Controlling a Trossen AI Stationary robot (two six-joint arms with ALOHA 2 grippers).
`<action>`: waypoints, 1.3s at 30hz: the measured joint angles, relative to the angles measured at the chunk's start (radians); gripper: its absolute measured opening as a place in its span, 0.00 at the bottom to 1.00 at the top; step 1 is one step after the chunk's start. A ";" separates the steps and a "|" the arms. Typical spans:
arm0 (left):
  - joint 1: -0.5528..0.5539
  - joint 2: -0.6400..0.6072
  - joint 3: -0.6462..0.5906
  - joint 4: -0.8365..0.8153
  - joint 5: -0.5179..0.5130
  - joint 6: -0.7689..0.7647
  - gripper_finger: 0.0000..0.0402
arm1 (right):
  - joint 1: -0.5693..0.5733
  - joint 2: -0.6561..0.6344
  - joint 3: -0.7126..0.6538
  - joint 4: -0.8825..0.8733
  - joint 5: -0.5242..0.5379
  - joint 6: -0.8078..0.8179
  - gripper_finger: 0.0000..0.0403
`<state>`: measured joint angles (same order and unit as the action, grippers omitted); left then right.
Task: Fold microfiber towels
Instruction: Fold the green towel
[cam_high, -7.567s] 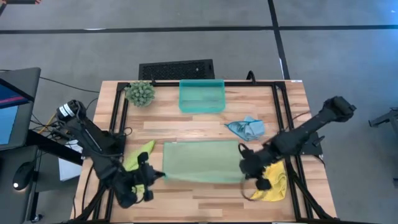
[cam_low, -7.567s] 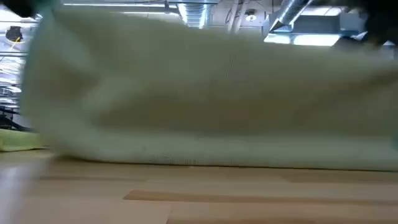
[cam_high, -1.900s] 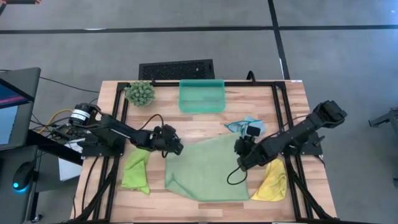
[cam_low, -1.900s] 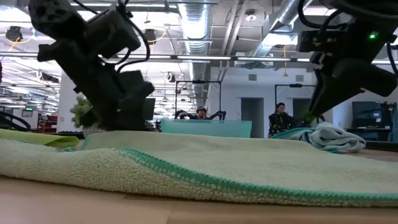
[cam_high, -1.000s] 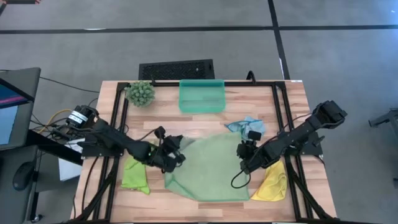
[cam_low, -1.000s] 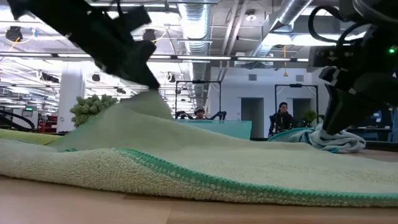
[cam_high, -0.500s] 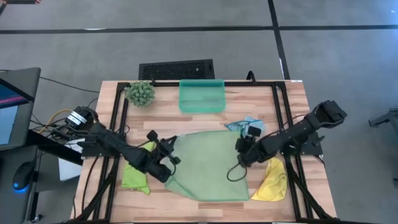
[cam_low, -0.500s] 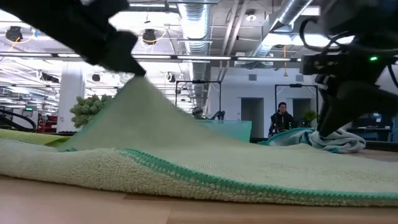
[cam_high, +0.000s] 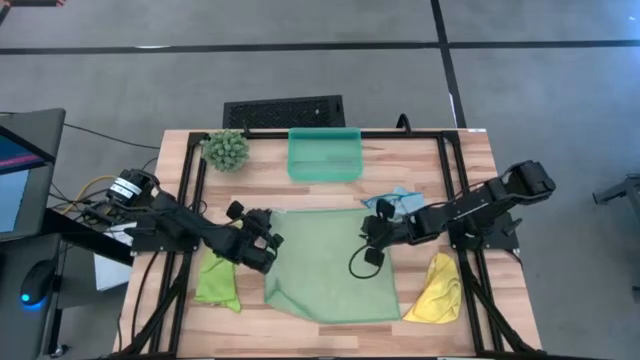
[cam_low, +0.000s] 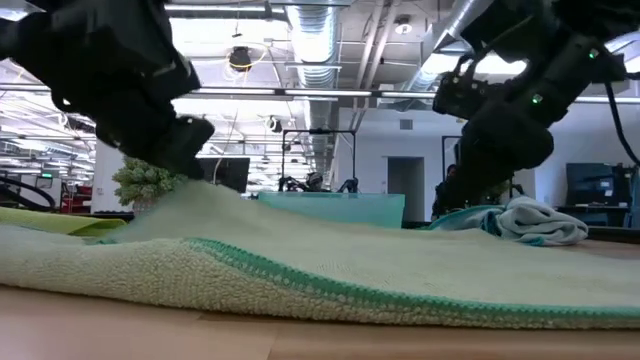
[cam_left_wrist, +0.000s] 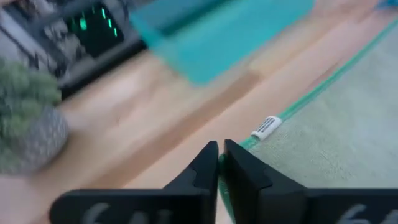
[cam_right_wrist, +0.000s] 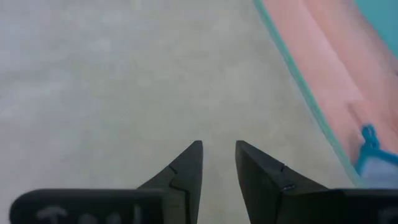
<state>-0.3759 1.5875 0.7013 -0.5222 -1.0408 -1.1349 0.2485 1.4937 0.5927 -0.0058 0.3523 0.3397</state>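
Microfiber towels, left to right on the tabletop (cam_high: 330, 195): lime green towel (cam_high: 217, 282) bunched at the left, pale sage green towel (cam_high: 328, 263) spread flat in the middle, light blue towel (cam_high: 398, 199) crumpled behind it to the right, yellow towel (cam_high: 436, 287) heaped at the front right. My left end effector (cam_high: 268, 240) sits low at the sage towel's far left corner, by the white tag (cam_left_wrist: 266, 126); fingers look nearly together with a thin gap, and I can't tell if cloth is pinched between them. My right end effector (cam_high: 368, 232) hovers over the far right part of the same towel, fingers apart, nothing between them. Step in hand, I judge: flattening done, fold about to start. Next I'd need both ends clamped on the far corners, then carried toward the near edge.
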 joint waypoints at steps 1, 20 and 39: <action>0.009 0.000 0.000 -0.024 0.028 -0.020 0.10 | 0.000 0.000 -0.012 0.035 0.002 -0.003 0.29; 0.261 0.005 -0.046 0.473 0.462 0.503 0.38 | -0.165 0.000 -0.057 0.223 -0.062 -0.166 0.28; 0.389 -0.035 -0.037 0.427 0.437 0.614 0.12 | -0.323 0.069 -0.058 0.273 -0.354 -0.235 0.03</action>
<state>0.0131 1.5529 0.6639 -0.0950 -0.6043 -0.5207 -0.0745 1.5624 0.5343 0.2675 -0.0020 0.1043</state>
